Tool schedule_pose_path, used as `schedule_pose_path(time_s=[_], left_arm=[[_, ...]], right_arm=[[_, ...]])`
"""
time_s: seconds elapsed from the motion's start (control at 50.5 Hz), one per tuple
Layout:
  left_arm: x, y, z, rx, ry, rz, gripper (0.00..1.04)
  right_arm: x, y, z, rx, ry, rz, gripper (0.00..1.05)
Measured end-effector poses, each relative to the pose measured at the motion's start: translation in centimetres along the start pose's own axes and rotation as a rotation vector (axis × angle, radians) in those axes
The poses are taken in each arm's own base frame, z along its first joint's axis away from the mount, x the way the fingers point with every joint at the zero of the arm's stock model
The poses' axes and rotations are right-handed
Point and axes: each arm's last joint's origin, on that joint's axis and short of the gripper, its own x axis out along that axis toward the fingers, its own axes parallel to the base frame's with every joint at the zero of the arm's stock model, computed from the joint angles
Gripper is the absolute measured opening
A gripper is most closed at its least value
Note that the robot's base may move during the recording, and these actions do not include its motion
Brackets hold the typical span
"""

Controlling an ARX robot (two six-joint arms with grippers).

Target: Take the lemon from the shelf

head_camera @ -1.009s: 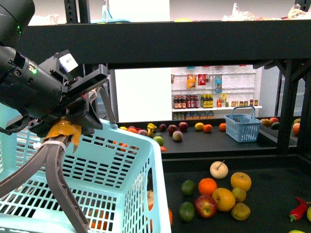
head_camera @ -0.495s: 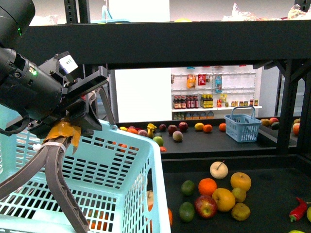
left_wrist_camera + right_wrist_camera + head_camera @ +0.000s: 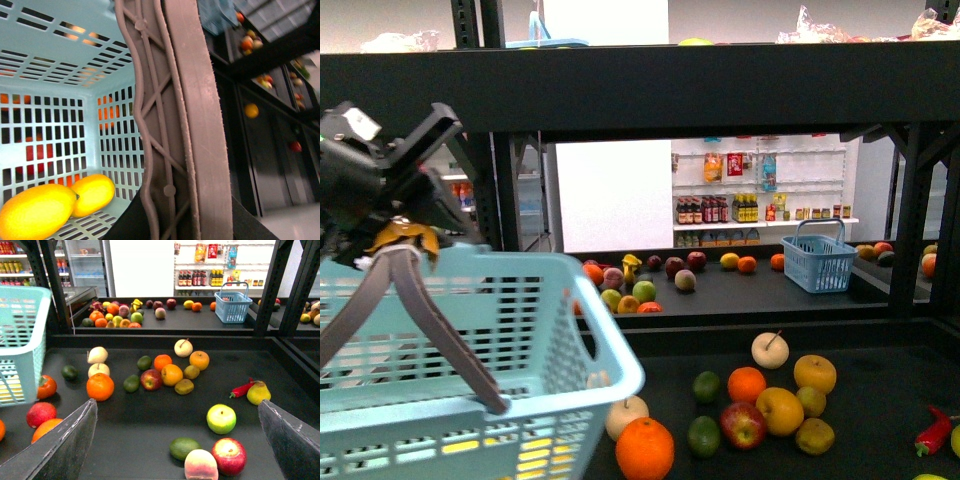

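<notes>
- The grey handle (image 3: 420, 310) of the turquoise basket (image 3: 470, 400) was held by the left hand (image 3: 395, 225).
- Two lemons (image 3: 55, 205) were seen lying inside the basket.
- The right hand (image 3: 175, 440) was spread wide above the shelf (image 3: 150, 440), where mixed fruit was scattered.

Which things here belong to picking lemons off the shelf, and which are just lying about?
Job: shelf, turquoise basket, two lemons inside it, left gripper shut on its handle.
Lying about: red chili, small blue basket, orange, red apple, bottles behind.
</notes>
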Motion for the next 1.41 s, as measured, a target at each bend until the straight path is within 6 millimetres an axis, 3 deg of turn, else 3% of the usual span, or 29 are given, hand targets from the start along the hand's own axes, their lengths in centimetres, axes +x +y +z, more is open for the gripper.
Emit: schedule_pose_path(time_s=[0.218,0.396,0.594,0.95,1.405], left_arm=[[-2.6,5.0,4.2,-0.183,-0.264,0.245,0.16],[-4.8,8.2,7.1,-0.370,-0.482,0.308,0.16],[-5.3,11.0,8.8,-0.521,-0.609,0.305,0.16],[-5.4,14.1,10.4,-0.655,-0.735,0.359,0.16],[-5.5,16.8,10.1,-0.735,-0.791,0.443,0.16]], right_arm=[[0.0,0.0,0.0,0.000,0.000,0.000,0.97],[0.0,0.0,0.0,0.000,0.000,0.000,0.97],[0.0,0.0,0.0,0.000,0.000,0.000,0.97],[0.0,0.0,0.0,0.000,0.000,0.000,0.97],[0.0,0.0,0.0,0.000,0.000,0.000,0.97]])
